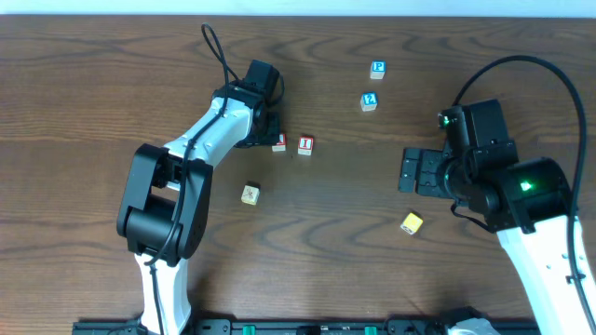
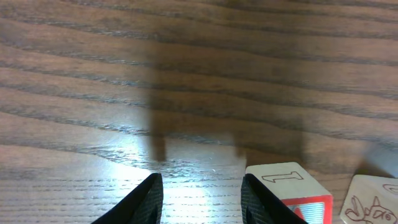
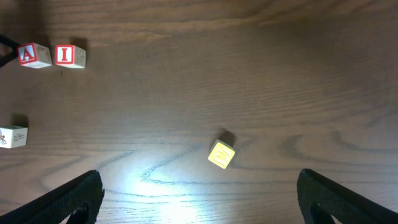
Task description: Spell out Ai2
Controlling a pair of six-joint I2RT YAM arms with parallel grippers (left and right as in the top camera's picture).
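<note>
as it lies, a-block (image 3: 34, 55) neighbours i-block (image 3: 69, 55) (red).

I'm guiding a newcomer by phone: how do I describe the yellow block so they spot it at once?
Start at the right arm's end effector, on the right side of the wooden table. In the overhead view, the yellow block lies alone just below it. It is the only bright yellow one, unlike the red blocks, blue blocks and cream block.
</note>
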